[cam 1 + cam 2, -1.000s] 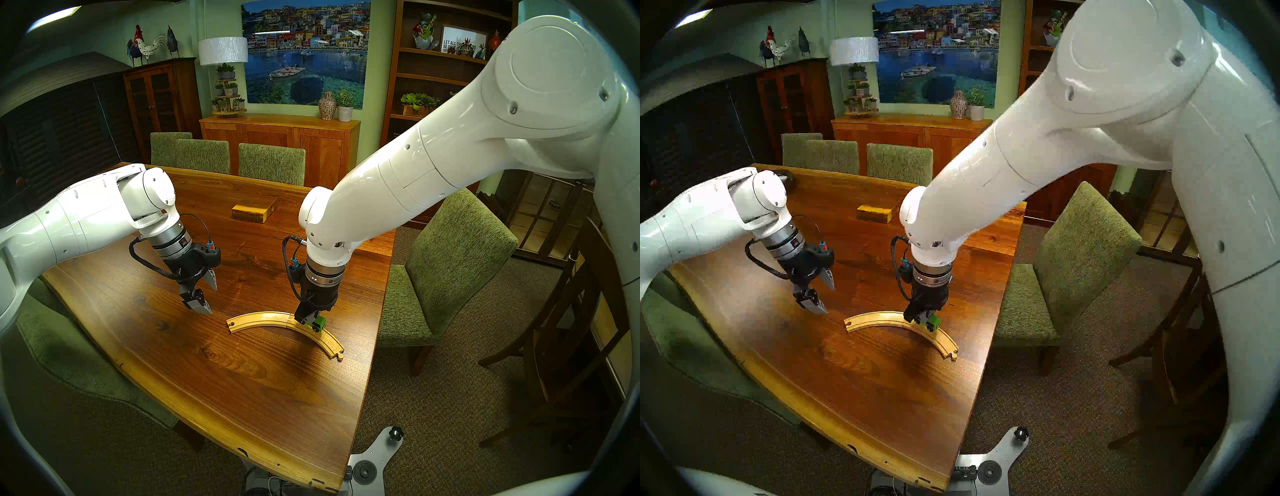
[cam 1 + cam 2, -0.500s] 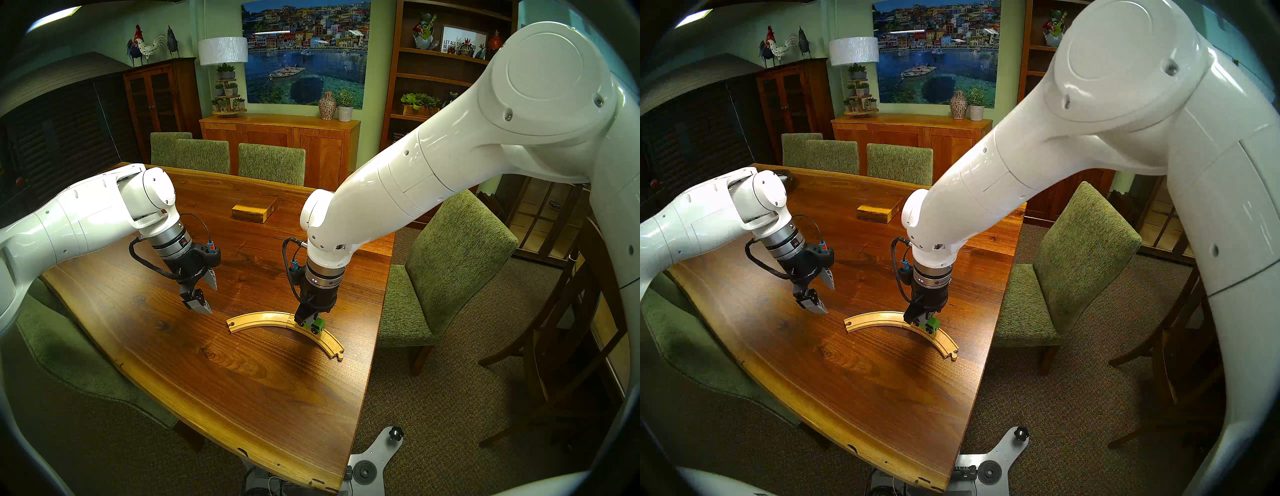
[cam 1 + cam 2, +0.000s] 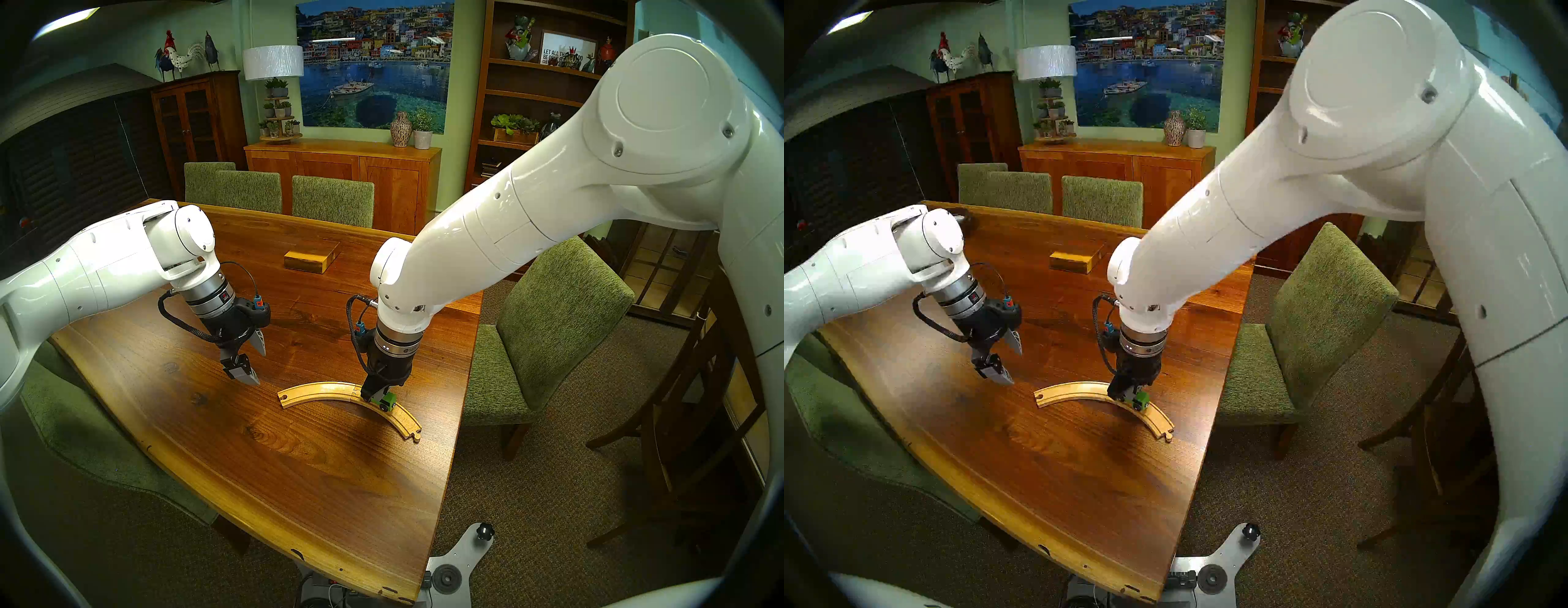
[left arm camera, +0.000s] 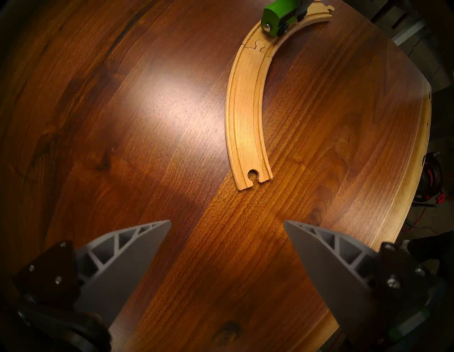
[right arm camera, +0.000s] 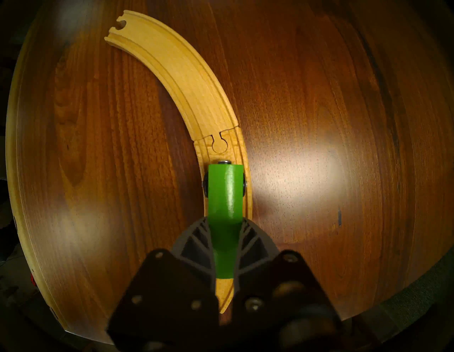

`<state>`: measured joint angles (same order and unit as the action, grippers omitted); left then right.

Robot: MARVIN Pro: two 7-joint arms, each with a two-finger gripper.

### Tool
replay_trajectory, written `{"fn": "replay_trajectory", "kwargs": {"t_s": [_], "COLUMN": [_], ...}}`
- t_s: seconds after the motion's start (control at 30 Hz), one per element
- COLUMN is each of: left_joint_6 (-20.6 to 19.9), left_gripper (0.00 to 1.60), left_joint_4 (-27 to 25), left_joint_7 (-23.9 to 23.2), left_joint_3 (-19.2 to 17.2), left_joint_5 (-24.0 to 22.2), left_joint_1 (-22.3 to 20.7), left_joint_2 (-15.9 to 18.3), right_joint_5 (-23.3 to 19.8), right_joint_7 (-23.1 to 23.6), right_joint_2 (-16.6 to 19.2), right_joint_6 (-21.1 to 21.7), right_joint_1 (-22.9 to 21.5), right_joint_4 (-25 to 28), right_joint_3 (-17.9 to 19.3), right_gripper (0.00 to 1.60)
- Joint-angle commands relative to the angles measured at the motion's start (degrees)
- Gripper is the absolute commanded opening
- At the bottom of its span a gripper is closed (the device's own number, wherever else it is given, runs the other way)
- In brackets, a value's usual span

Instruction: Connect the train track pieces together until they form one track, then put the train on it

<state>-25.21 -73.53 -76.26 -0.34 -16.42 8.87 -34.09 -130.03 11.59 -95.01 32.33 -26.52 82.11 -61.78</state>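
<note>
The right hand (image 5: 224, 236) squeezes the green train (image 5: 224, 194) from both sides. The train sits on the track (image 3: 322, 388), wheels in the grooves, just past the spot where the two track pieces (image 4: 248, 108) lock together. The track lies on the tabletop (image 3: 297, 479). The left hand (image 3: 248, 361) hangs wide open, holding nothing, near the track's socket end.

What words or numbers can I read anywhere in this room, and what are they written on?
"LET ALL TH..." then "BE DO...": framed sign on the bookshelf; the rest is hidden or too blurred.
Small round mark on the right wrist ring: too small to read.
Track, train, wooden box: no text.
</note>
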Motion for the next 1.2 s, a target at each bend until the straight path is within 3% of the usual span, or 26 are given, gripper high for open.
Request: {"fn": "replay_trajectory", "kwargs": {"t_s": [0.0,0.2,0.23,0.3,0.33,0.37,0.43,1.17], "left_joint_6": [0.15,0.15,0.15,0.15,0.15,0.15,0.15,0.14], "left_gripper": [1.60,1.60,1.60,1.60,1.60,1.60,1.60,1.60], "left_joint_4": [-0.06,-0.06,-0.06,-0.06,-0.06,-0.06,-0.06,-0.05], "left_joint_7": [0.14,0.14,0.13,0.13,0.13,0.13,0.13,0.13], "left_joint_3": [-1.41,-1.41,-1.41,-1.42,-1.42,-1.42,-1.42,-1.45], "left_joint_5": [0.09,0.10,0.10,0.10,0.10,0.10,0.10,0.11], "left_joint_1": [-2.12,-2.12,-2.12,-2.12,-2.12,-2.11,-2.11,-2.07], "left_joint_2": [0.12,0.12,0.12,0.12,0.12,0.12,0.12,0.11], "right_joint_5": [0.07,0.09,0.10,0.09,0.08,0.05,-0.05,-3.98], "right_joint_7": [-0.18,-0.10,-0.12,-0.30,-0.41,-0.50,-0.73,-5.91], "right_joint_2": [0.27,0.34,0.32,0.21,0.17,0.14,0.11,2.98], "right_joint_6": [0.01,-0.12,-0.13,-0.11,-0.11,-0.11,-0.02,0.40], "right_joint_1": [-0.90,-0.83,-0.85,-0.93,-1.04,-1.15,-1.49,-8.00], "right_joint_4": [-0.94,-0.89,-0.86,-0.76,-0.64,-0.52,-0.22,8.82], "right_joint_3": [-0.01,-0.14,-0.16,-0.20,-0.19,-0.17,-0.06,-0.19], "right_gripper": [0.00,0.00,0.31,1.07,1.24,1.51,1.60,1.60]}}
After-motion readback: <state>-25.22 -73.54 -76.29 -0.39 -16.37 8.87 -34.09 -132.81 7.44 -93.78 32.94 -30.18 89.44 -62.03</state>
